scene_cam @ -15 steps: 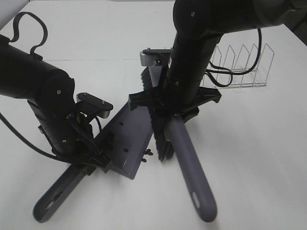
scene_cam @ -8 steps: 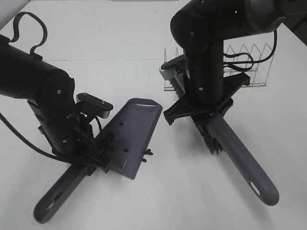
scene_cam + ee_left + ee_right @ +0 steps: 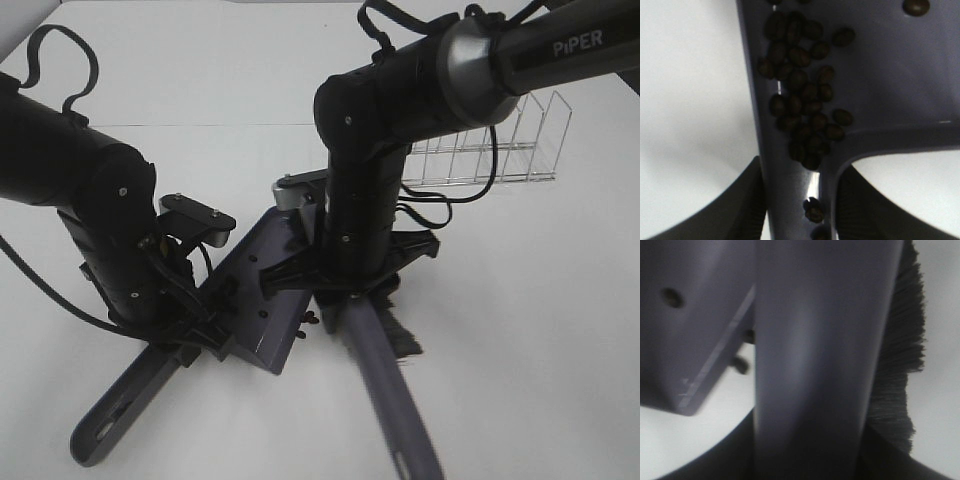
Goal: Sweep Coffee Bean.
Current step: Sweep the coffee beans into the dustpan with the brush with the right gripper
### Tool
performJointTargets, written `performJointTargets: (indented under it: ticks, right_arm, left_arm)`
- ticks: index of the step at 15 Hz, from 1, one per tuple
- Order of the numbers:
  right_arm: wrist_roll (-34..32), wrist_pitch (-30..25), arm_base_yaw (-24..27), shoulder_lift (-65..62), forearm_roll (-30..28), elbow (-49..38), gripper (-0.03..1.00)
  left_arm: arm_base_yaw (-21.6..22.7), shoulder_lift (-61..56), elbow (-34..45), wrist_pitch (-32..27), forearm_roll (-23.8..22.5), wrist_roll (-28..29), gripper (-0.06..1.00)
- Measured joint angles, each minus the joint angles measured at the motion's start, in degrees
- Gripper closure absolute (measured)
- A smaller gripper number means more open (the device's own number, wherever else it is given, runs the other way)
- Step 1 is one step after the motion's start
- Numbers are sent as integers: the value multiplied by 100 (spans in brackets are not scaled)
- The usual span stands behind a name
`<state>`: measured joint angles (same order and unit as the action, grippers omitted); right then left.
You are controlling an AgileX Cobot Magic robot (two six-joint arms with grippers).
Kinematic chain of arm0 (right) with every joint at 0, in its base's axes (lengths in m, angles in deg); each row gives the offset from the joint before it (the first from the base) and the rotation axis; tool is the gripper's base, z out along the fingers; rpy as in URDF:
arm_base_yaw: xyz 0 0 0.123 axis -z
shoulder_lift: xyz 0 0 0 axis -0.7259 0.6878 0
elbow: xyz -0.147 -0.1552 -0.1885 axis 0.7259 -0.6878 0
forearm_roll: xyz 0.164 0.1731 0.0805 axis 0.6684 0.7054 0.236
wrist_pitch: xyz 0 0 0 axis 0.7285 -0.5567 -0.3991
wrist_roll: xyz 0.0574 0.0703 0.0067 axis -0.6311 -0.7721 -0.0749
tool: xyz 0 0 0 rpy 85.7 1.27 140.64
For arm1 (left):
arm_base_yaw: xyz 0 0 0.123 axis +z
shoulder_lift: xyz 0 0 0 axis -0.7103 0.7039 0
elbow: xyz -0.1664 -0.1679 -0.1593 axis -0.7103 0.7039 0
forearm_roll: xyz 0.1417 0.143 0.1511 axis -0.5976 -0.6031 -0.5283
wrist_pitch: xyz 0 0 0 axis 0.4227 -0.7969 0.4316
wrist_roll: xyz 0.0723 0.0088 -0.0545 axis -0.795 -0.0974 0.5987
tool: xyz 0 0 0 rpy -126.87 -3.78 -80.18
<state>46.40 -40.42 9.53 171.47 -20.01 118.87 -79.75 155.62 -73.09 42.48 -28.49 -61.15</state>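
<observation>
**Q:** What is shown nearest the front?

**A:** The handle end of the dustpan (image 3: 255, 300) is shown lying on the table (image 3: 560, 330). Its handle is pinched by the left gripper (image 3: 810, 200), with a finger pressed against each side. Beside it, the handle of the brush (image 3: 375, 370) is clamped in the right gripper (image 3: 807, 455), and the bristles are set down by the pan's lip.

**Q:** Where are the coffee beans (image 3: 800, 100) located?

**A:** Most are heaped inside the pan, in the back corner where the handle joins. A few stray beans (image 3: 312, 320) are seen on the table, just beside the pan's front corner and near the bristles.

**Q:** How are the beans expected to handle?

**A:** They are judged to be light, hard and smooth, so they can be rolled or flicked away easily. No hold should be taken on them. They are better pushed by the bristles from the side away from the lip, gently, with the pan kept flat so that the heap is not spilled.

**Q:** What is seen farthest back?

**A:** A wire rack (image 3: 500, 150) is seen, well apart from the beans.
</observation>
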Motion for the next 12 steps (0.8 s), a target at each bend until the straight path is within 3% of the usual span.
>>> performJointTargets:
  ticks: [3, 6, 7, 12]
  right_arm:
    - [814, 550, -40, 17, 1690, 29, 68]
    - [1238, 510, -40, 17, 2103, 435, 68]
    - [1261, 424, -40, 17, 2000, 647, 68]
    - [602, -636, -46, 74, 46, 1553, 68]
  left_arm:
    - [0, 0, 0, 0, 0, -34, 61]
    - [0, 0, 0, 0, 0, -97, 61]
    - [0, 0, 0, 0, 6, -97, 61]
    - [-6, 0, 0, 0, -11, -97, 61]
